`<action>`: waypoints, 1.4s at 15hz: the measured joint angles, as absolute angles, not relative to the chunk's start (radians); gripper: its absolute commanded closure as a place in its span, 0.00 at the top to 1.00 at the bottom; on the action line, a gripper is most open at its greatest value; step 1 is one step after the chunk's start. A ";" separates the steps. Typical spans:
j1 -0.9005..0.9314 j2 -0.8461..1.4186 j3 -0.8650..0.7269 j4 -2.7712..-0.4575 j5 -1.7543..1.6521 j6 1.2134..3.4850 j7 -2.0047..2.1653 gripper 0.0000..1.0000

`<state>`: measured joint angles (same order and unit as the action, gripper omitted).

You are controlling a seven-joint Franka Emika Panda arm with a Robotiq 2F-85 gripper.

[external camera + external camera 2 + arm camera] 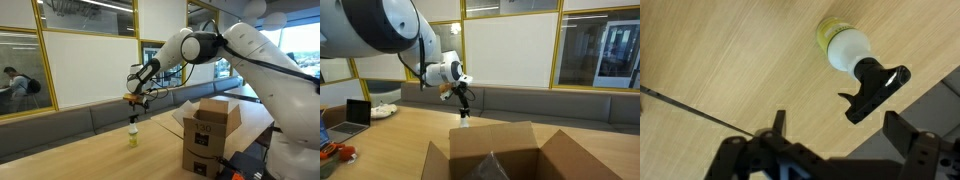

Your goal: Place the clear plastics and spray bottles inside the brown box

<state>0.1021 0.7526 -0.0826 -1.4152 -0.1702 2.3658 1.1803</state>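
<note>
1. gripper [835,135]: fingers spread wide, nothing between them; hovers above the bottle.
2. small spray bottle with yellowish liquid, white neck and black trigger [845,47]: upright on the pale wooden table [80,150], well apart from the box, not yet grasped.
3. open brown cardboard box [495,150]: clear plastic visible inside.
4. progress: judged early; the bottle's pickup and transfer to the box remain.

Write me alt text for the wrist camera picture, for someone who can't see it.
Seen from above, a spray bottle with a black trigger head and yellowish liquid stands on a light wooden table. The gripper shows at the bottom edge, its two dark fingers spread open and not touching the bottle.
</note>
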 measured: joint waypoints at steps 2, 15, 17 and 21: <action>0.103 0.787 -0.084 -1.363 -0.160 2.348 1.180 1.00; 0.104 1.030 -0.084 -1.030 -0.086 2.191 1.187 1.00; 0.104 1.062 -0.084 -0.989 -0.086 2.170 1.188 1.00; 0.104 1.114 -0.084 -0.922 -0.086 2.136 1.194 0.72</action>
<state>0.1043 1.1136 -0.0839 -0.9218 -0.0858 2.1364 1.1942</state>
